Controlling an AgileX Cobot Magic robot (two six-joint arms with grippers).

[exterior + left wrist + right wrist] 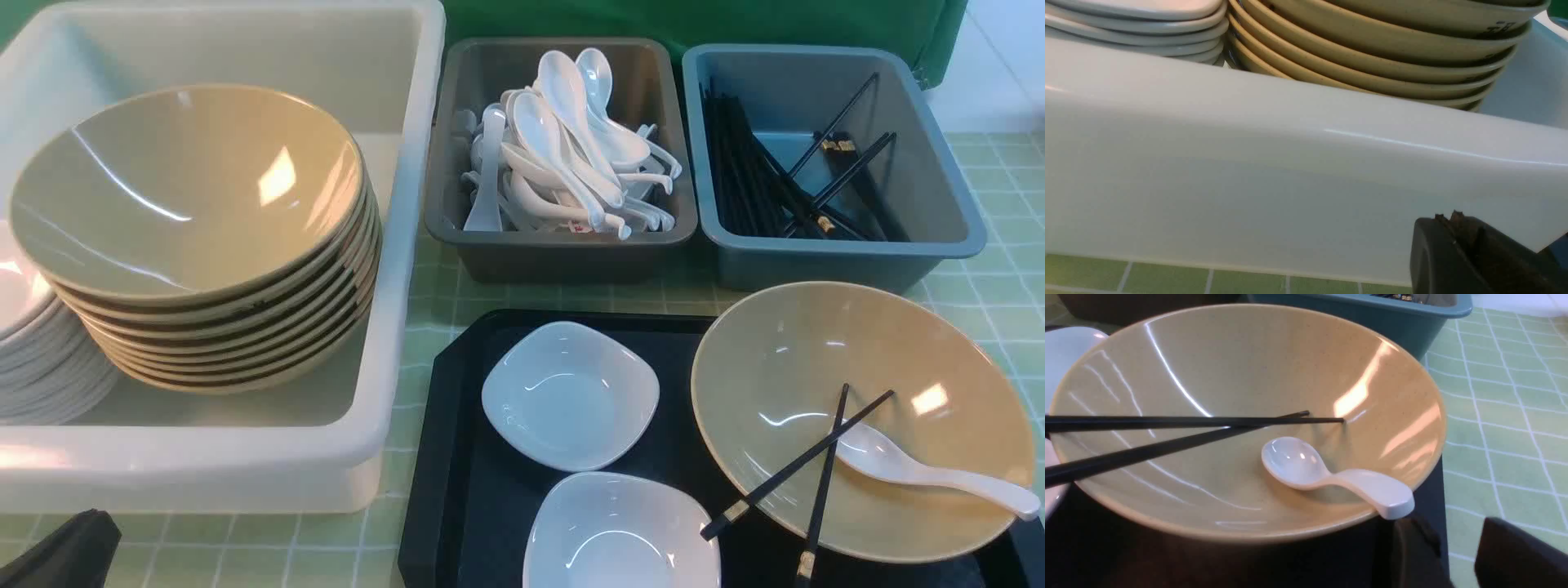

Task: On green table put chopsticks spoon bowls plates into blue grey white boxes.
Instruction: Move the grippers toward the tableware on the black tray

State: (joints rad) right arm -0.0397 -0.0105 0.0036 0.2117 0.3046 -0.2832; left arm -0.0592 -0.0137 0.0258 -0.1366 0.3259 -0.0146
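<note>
A tan bowl [775,367] sits on the black tray's right side. In it lie two crossed chopsticks [826,469] and a white spoon [922,472] whose handle sticks out over the rim. My right gripper [1457,543] is open and empty, just short of the spoon [1298,461] handle's end, beside the bowl [1229,355]. Two white plates [571,392] [620,531] lie on the tray's left side. My left gripper [1447,216] is shut and empty, low beside the white box's outer wall [1290,183].
The white box [245,474] holds stacked bowls [188,188] and stacked plates [41,359]. The grey box [563,261] holds several spoons and the blue box [833,261] holds several chopsticks. The black tray [457,457] lies on the green table [1004,294].
</note>
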